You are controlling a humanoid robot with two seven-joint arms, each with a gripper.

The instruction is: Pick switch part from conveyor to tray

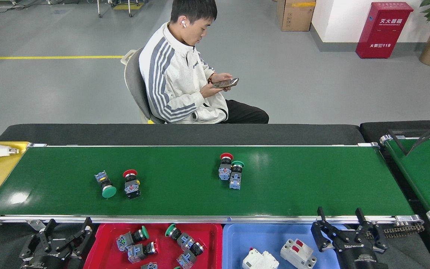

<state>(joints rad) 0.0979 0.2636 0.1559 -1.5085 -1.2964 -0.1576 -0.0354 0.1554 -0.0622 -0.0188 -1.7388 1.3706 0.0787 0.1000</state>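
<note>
Four stubby mushroom-capped switch parts [230, 170] lay on the glossy green conveyor [293, 186]. Both black tools, left [67, 231] and right [340, 220], gaped wide, empty, beside the red and blue plastic trays [99, 250].

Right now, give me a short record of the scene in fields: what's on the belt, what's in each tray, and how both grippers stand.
conveyor: four switch parts, in two pairs
left pair: green-capped switch beside red-capped switch
middle pair: red-capped switch touching green-capped switch
red tray: several switch parts
blue tray: two white breakers
left gripper: open, empty, left of the red tray
right gripper: open, empty, at the conveyor's near rail
person: seated beyond the conveyor, looking at a phone
</note>
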